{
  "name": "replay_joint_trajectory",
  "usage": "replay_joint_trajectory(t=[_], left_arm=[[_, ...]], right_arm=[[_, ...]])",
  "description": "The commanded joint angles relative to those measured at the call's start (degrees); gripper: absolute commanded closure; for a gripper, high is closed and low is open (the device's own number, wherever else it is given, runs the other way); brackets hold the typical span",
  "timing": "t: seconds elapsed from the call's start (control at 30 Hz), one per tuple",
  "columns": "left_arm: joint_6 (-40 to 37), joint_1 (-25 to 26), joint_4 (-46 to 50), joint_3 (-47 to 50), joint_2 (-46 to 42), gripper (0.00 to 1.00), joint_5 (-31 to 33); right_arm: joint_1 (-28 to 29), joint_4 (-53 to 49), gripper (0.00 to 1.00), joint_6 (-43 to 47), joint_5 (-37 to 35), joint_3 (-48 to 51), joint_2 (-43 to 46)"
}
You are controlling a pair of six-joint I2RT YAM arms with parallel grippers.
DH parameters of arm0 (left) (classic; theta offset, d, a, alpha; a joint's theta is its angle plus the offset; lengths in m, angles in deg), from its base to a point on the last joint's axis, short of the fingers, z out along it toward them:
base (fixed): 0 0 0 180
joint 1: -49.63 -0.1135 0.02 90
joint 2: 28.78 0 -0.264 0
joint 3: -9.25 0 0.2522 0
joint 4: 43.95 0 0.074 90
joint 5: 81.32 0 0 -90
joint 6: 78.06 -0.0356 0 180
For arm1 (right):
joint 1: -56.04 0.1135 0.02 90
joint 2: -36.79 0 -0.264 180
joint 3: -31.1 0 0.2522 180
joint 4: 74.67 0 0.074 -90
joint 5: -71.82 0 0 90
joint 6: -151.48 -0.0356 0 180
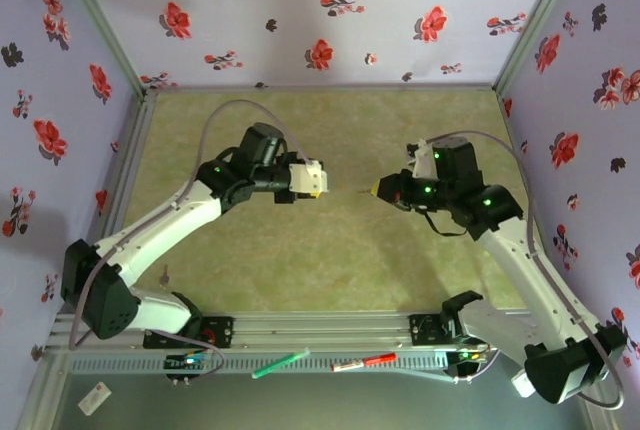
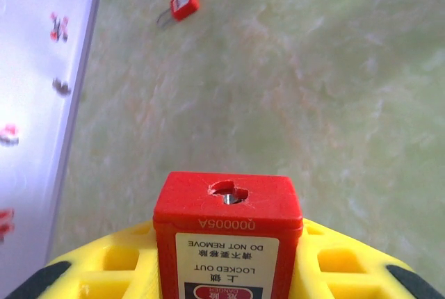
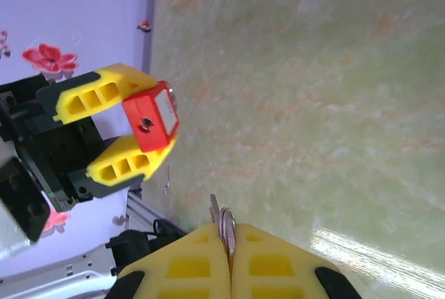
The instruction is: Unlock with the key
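My left gripper [image 1: 318, 182] is shut on a red padlock [image 2: 228, 236], its yellow fingers [image 2: 104, 264] on either side of the body. The keyhole [image 2: 228, 193] is on the free end, facing away from the wrist. In the right wrist view the padlock [image 3: 149, 119] hangs at the upper left, keyhole end towards the camera. My right gripper [image 3: 229, 240] is shut on a silver key [image 3: 224, 224] with a ring; the blade sticks out past the fingertips. In the top view the key tip [image 1: 362, 191] points at the left gripper across a short gap.
A second small red padlock [image 2: 183, 3] lies on the green table near the wall. A small metal piece [image 1: 165, 275] lies by the left arm. A green marker [image 1: 280, 363] and a red marker [image 1: 363, 361] rest on the front rail. Floral walls enclose three sides.
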Motion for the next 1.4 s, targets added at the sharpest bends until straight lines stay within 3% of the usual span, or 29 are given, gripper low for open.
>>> replay_joint_trajectory(t=[0.0,0.23,0.87,1.37], left_arm=[[-2.98,2.14,-2.08,-3.68,2.43,0.94,0.90],[-2.74,5.84,-1.38,-6.86,5.52,0.94,2.53],[0.40,7.10,-1.99,-8.89,7.48,0.94,2.58],[6.72,7.01,-0.18,-11.75,8.10,1.00,-3.53]], right_arm=[[1.43,6.24,1.00,-2.30,1.07,0.84,0.02],[2.25,12.15,1.00,-5.23,1.43,3.91,-0.32],[2.29,14.20,1.00,-4.61,-1.29,6.40,-1.50],[4.25,12.93,1.00,2.35,-4.11,5.92,-1.69]])
